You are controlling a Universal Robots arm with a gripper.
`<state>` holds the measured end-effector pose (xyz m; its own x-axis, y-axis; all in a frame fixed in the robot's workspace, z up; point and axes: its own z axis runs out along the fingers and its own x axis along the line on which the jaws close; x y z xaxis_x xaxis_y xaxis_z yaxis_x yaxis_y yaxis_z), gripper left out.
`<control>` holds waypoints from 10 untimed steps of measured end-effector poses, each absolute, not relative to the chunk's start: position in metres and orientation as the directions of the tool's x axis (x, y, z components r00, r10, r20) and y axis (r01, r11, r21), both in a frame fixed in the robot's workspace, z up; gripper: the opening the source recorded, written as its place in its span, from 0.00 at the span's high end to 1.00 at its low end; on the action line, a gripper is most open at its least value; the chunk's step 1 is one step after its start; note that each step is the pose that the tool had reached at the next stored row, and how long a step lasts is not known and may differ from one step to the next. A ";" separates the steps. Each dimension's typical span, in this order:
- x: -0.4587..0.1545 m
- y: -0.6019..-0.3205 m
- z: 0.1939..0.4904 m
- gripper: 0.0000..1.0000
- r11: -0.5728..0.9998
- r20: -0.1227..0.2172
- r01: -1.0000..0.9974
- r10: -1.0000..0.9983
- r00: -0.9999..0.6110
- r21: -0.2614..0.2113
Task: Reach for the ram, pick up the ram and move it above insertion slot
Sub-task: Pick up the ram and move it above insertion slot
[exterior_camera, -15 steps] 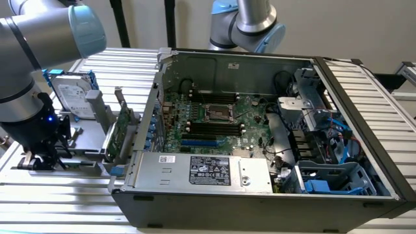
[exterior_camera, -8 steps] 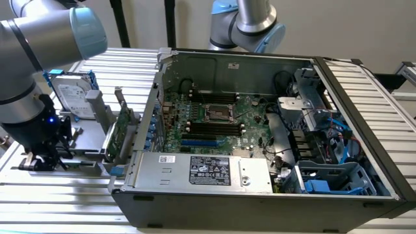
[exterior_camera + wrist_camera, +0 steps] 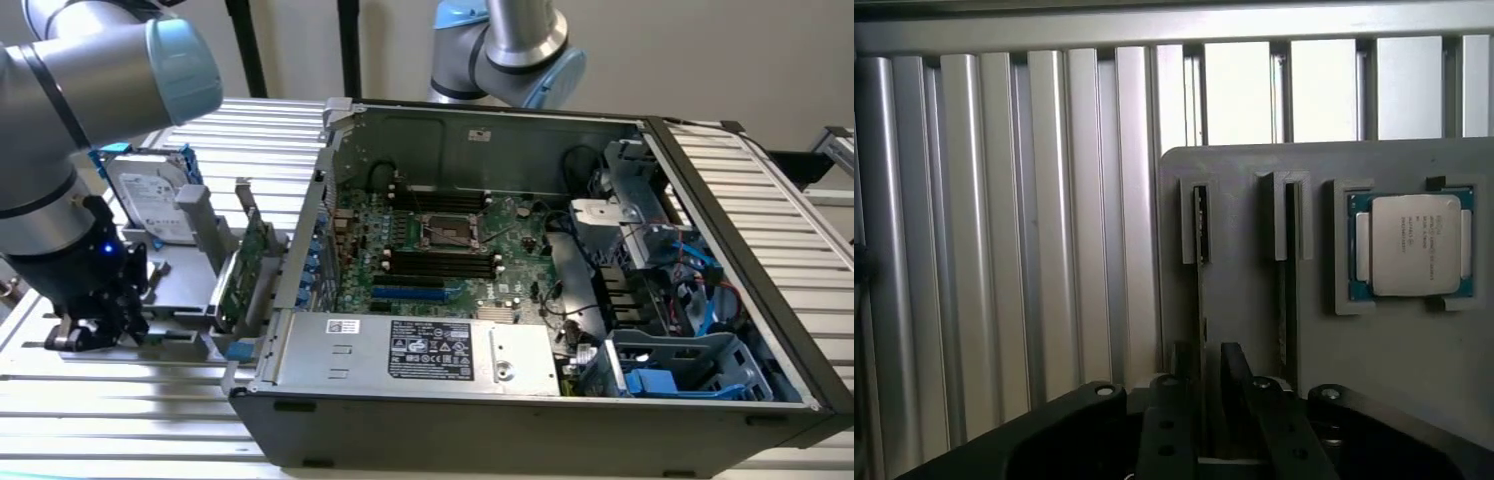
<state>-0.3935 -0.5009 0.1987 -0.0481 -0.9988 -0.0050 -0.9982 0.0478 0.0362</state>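
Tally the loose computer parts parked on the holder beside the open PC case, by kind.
ram sticks, edge-on in slots: 2
CPU: 1
hard drive: 1
expansion card: 1
Total: 5

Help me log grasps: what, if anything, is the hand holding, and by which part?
Cannot be told: the hand straddles the upper edge of the ram standing in its holder; contact is unclear.
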 end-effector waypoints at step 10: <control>-0.393 -0.501 0.198 0.87 0.054 -0.005 -0.998 -0.999 -0.054 0.037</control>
